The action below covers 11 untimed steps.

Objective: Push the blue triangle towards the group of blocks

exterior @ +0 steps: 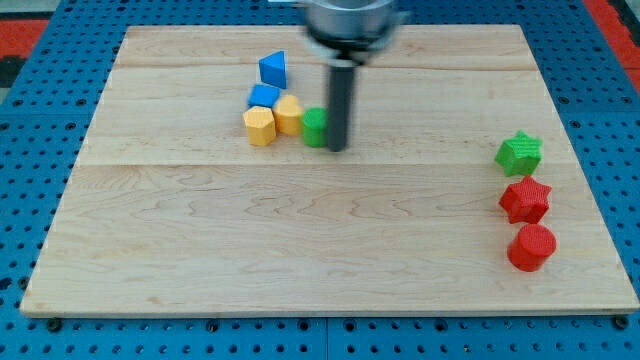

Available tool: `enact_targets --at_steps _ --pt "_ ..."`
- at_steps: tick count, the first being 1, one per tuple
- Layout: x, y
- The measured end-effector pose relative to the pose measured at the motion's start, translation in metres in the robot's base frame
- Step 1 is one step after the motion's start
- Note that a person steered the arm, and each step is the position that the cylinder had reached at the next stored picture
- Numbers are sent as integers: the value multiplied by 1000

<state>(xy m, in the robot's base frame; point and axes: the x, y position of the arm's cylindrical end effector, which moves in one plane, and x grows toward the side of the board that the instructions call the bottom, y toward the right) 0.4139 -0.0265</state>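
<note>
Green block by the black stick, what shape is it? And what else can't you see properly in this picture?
- Green block, camera view: my tip and rod cover its right side, so its shape is unclear.
- Arm above the rod, camera view: blurred and cut off by the view's top edge.
- Blue block under the blue triangle, camera view: two yellow blocks hide its lower part.

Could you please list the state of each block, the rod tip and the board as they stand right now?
blue triangle: alone, just above the cluster
blue block: touching the yellow blocks
yellow hexagon block: in the cluster
yellow block: beside the green block
green block: against my tip
my tip: on the board
green star: untouched
red star: untouched
red cylinder: untouched
board: flat
</note>
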Motion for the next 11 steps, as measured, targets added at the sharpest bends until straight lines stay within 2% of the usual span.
enact_targets --at_steps 2,3,5,6,7,9,10,11 --pt "-14 70" --pt "-61 87" --pt "-185 -10" --pt "-181 -40" --pt "-146 -35" --pt "-112 -30" --pt "-128 -4" --pt "-135 130"
